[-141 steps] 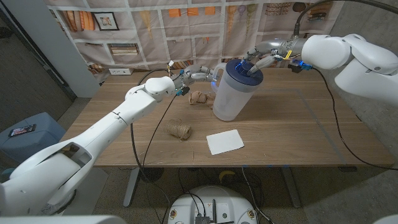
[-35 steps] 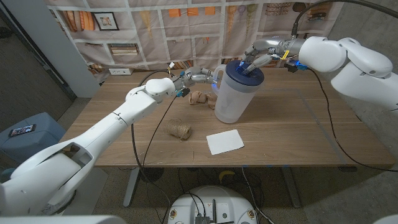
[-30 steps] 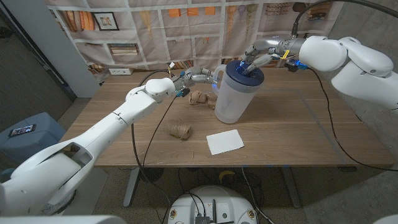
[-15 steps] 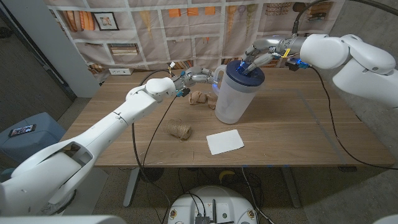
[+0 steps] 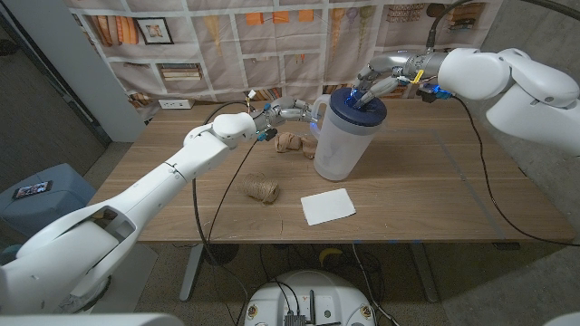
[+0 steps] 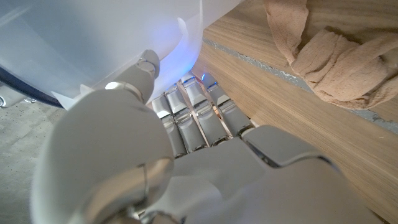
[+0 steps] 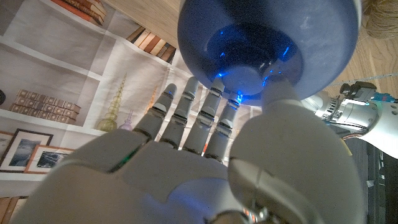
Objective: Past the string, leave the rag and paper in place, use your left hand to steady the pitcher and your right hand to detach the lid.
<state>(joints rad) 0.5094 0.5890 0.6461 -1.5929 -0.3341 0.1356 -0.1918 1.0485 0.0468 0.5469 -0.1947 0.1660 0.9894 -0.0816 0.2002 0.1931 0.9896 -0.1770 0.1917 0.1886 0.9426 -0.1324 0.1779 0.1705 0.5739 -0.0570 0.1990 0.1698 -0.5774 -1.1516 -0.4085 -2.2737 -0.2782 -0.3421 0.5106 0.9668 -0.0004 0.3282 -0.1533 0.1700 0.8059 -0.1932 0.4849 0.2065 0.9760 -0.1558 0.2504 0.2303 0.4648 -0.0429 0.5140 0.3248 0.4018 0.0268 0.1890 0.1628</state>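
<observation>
Pitcher (image 5: 340,136) stands upright on the table (image 5: 426,181), toward the far side, roughly mid-width. Translucent body, blue lid (image 5: 355,98) seated on top.

Right hand (image 5: 379,76) is over the lid from the far right. Right wrist view: fingers (image 7: 205,118) and thumb reach into the lid's (image 7: 267,43) recessed centre, so it pinches the grip there. Lid not lifted.

Left hand (image 5: 294,111) is at the pitcher's left side, by the handle (image 5: 316,107). Left wrist view: left hand (image 6: 186,137) has its fingers wrapped on the pitcher's handle, thumb up against it too, so it's gripping the pitcher. Blue glow where the fingers meet the plastic.

Rag (image 5: 290,142), tan and crumpled, sits just left of the pitcher base, below the left hand; also seen close by in the left wrist view (image 6: 329,56). Can't tell if it touches the pitcher.

String (image 5: 261,188), a brown ball, is nearer the robot, left of centre, apart from the rag.

Paper (image 5: 328,206), a white sheet, lies flat in front of the pitcher, near the front edge, clear of both hands.
</observation>
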